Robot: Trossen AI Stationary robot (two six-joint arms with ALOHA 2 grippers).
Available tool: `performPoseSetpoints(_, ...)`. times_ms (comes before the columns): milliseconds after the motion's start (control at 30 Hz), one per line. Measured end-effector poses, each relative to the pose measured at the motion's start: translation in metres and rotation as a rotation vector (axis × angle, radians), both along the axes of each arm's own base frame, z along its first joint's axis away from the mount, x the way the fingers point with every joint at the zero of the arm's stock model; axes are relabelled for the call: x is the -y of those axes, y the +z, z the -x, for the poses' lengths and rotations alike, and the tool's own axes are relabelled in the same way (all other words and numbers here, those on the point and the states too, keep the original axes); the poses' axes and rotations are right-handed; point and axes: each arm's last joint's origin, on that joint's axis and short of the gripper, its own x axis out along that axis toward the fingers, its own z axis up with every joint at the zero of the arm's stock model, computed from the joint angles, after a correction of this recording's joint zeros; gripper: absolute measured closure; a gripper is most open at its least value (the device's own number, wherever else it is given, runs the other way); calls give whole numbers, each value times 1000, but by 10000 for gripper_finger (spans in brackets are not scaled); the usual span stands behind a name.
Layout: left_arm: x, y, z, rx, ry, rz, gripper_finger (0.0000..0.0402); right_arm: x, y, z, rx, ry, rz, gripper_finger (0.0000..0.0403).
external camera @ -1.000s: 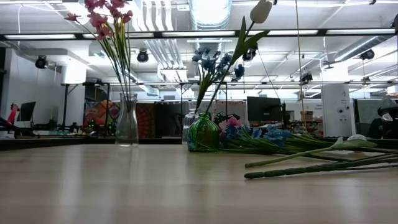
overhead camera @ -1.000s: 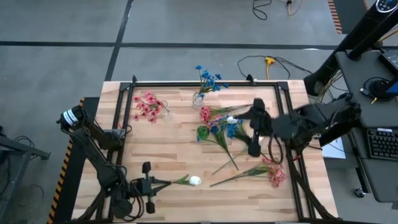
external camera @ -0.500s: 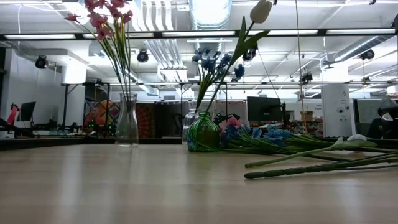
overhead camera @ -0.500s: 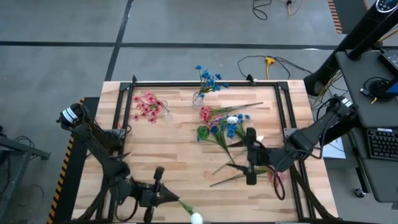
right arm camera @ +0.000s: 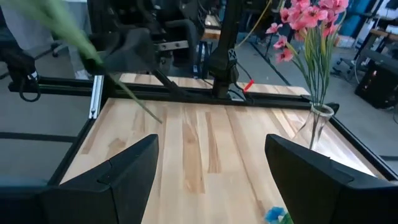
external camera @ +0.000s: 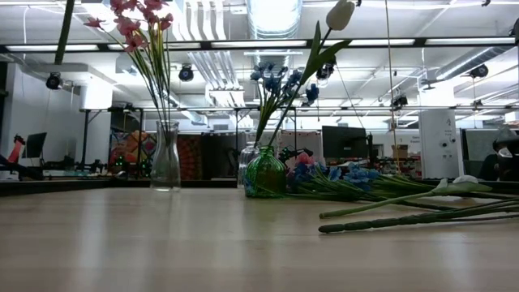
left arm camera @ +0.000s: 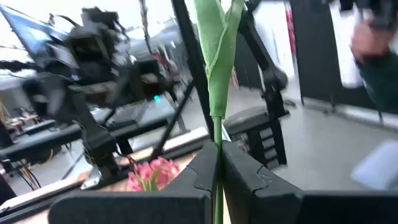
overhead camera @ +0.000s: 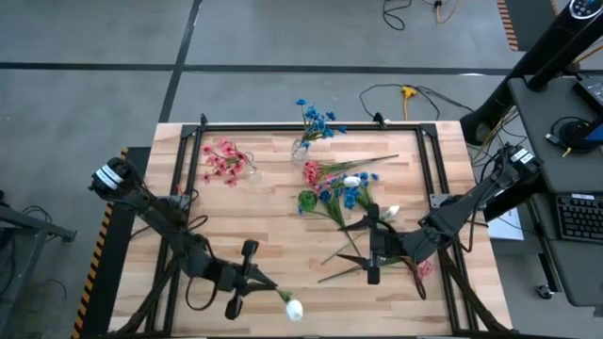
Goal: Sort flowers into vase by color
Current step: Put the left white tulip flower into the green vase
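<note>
At the lower left of the high view: the left gripper is clamped tight on the thin green stem of a white flower, whose bloom hangs above the table, close to its near edge.
Left wrist view: the white flower's stem runs straight up between the closed fingers, with a folded green leaf above them (the bloom itself is out of frame there).
Lower right of centre, high view: the right gripper hovers over the loose stems with its jaws wide apart and nothing in them.
Loose flowers: a pink sprig lies at the lower right of the table, and a mixed heap of pink, blue and white lies at centre right.
Vases: the clear vase with pink blossoms stands at upper left, the clear vase with blue ones at upper centre, and the green vase at centre.
Green vase, low view: it already holds a white bloom.
Handling: the sprigs look very light, with wiry stems that likely flex and swing, and soft blossoms that would crush.
Where to hold: probably mid-stem, well below the head, so the lower end stays free to enter a vase neck.
</note>
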Motion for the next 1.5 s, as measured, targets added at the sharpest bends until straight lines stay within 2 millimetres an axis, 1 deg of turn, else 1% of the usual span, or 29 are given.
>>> performPoseSetpoints(133, -10, -10, 8, 42, 10, 40, 401, -2, -14, -3, 41, 9, 2, 117)
performPoseSetpoints(200, -13, -12, 10, 55, 13, 53, 401, -4, -20, -7, 57, 12, 11, 117)
performPoseSetpoints(433, -17, -14, 8, 55, 35, 53, 401, -15, -34, -22, 99, 27, 72, 117)
performPoseSetpoints(700, -26, -14, 2, 55, 75, 51, 401, -29, -33, -43, 106, 30, 109, 117)
performPoseSetpoints(867, -36, -14, -5, 57, 118, 50, 401, -37, -31, -61, 108, 26, 144, 117)
performPoseSetpoints(1033, -44, -12, -11, 76, 154, 64, 401, -37, -32, -84, 107, -11, 147, 117)
performPoseSetpoints(1167, -46, -11, -11, 83, 160, 69, 401, -34, -32, -100, 113, -34, 141, 117)
performPoseSetpoints(1333, -46, -11, -12, 82, 163, 63, 401, -34, -26, -120, 147, 5, 111, 117)
performPoseSetpoints(1500, -46, -12, -12, 79, 165, 50, 401, -35, -25, -131, 157, -3, 117, 120)
